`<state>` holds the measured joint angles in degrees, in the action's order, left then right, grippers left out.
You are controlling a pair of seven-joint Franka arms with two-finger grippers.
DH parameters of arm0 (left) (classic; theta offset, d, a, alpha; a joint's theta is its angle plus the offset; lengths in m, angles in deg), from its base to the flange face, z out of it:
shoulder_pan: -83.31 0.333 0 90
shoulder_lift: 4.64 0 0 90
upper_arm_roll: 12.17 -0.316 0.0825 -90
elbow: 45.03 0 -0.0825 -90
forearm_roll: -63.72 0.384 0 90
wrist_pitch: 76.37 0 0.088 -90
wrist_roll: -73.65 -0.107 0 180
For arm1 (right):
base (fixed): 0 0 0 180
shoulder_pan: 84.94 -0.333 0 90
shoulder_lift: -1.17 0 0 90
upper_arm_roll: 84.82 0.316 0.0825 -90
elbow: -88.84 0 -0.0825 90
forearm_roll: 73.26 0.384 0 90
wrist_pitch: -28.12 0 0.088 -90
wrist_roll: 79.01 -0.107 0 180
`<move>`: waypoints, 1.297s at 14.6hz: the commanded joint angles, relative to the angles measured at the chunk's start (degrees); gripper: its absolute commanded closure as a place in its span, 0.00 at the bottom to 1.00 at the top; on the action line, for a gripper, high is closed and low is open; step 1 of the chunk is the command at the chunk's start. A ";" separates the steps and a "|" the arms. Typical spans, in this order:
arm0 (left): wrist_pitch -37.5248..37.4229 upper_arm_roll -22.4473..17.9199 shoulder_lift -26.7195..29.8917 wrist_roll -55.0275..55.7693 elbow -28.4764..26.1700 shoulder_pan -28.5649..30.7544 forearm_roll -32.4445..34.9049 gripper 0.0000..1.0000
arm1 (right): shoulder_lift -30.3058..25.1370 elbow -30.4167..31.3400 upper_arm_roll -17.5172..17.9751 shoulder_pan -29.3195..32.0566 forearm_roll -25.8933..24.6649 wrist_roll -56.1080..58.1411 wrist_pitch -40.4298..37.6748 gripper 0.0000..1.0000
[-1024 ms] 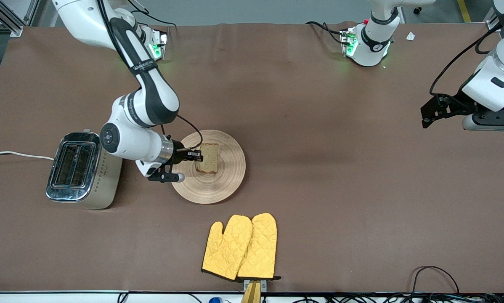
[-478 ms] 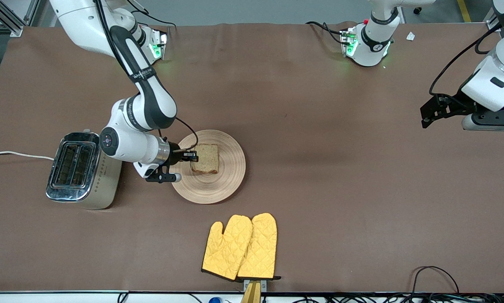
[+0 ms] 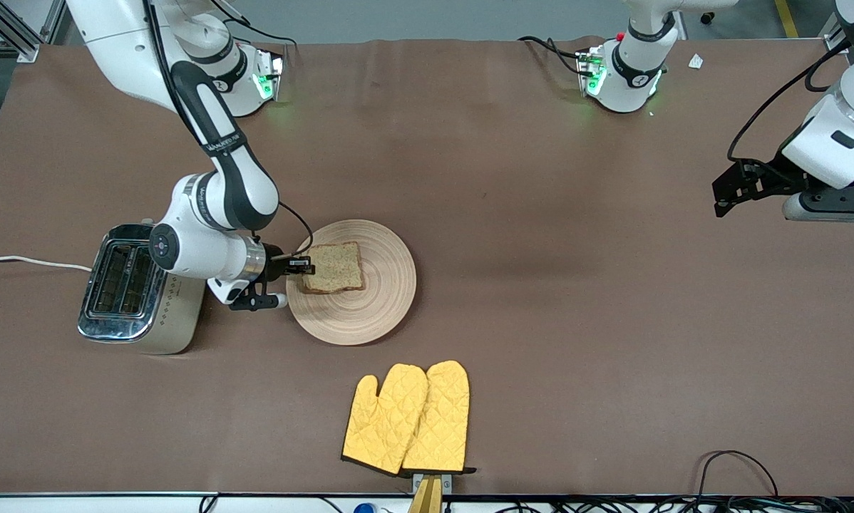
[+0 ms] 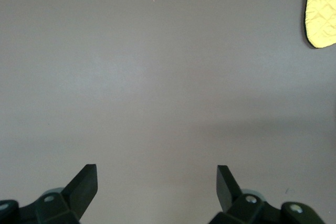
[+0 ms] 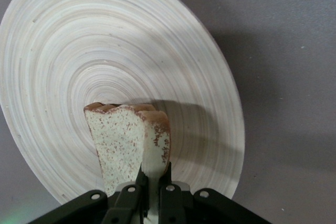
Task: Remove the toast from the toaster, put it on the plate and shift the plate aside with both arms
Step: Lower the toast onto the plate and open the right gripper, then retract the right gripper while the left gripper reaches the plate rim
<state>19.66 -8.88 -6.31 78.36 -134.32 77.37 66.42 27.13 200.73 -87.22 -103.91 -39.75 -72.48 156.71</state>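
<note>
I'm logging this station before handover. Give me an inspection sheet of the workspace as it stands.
Surface: brown table cover, a few creases.
Job's things: toast over the plate, pinched at one edge, not lying flat; wooden plate beside the toaster.
Clutter: yellow oven mitts, nearer the front camera than the plate.
Grippers: right gripper shut on the toast over the plate's rim; left gripper open, waiting over bare cover at the left arm's end.
Cables: white toaster cord; black cable loop at the table's near edge.
Surroundings: grey floor, a metal frame post and a yellow floor marking beyond the table's far edge.
</note>
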 commanded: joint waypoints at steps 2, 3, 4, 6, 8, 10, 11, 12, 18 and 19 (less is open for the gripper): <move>-0.58 0.49 -0.44 1.01 0.88 0.04 0.81 0.00 | -0.73 1.39 0.83 1.56 1.29 2.09 0.43 0.80; -0.58 0.49 -0.44 1.01 0.88 0.13 0.81 0.00 | -0.65 1.31 0.83 1.83 1.21 2.26 0.34 0.60; -0.58 0.41 -0.44 1.01 0.79 0.22 0.81 0.00 | -0.56 1.31 0.83 1.92 1.21 2.53 0.34 0.51; -0.58 0.41 -0.44 0.74 0.79 0.75 0.72 0.00 | -0.56 1.31 0.74 2.00 0.94 2.88 0.34 0.20; -0.58 0.40 -0.53 0.74 0.79 0.84 0.72 0.00 | -0.56 1.22 0.30 3.06 -1.24 3.23 0.43 0.00; -0.58 0.40 -0.53 1.00 0.79 0.49 0.72 0.00 | -0.65 1.13 0.30 3.41 -4.84 3.15 0.34 0.00; -0.58 0.40 -0.53 1.09 0.79 0.40 0.72 0.00 | -0.73 1.13 0.21 3.50 -5.55 3.14 0.16 0.00; -0.58 0.40 -0.53 1.01 0.79 0.40 0.72 0.00 | -0.82 1.13 0.04 3.85 -5.82 3.14 0.16 0.00; -1.37 0.40 -0.53 0.74 0.26 0.92 0.55 0.00 | -5.82 0.96 -2.33 3.85 -13.19 2.44 -2.11 0.00; -1.37 0.40 -0.53 0.83 0.26 0.92 0.46 0.00 | -7.31 0.95 -3.03 3.85 -14.86 2.35 -3.08 0.00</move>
<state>19.13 -8.87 -6.48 78.36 -134.54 77.94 66.42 24.44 200.29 -89.34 -100.67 -51.52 -70.12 155.92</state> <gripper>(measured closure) 0.000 0.000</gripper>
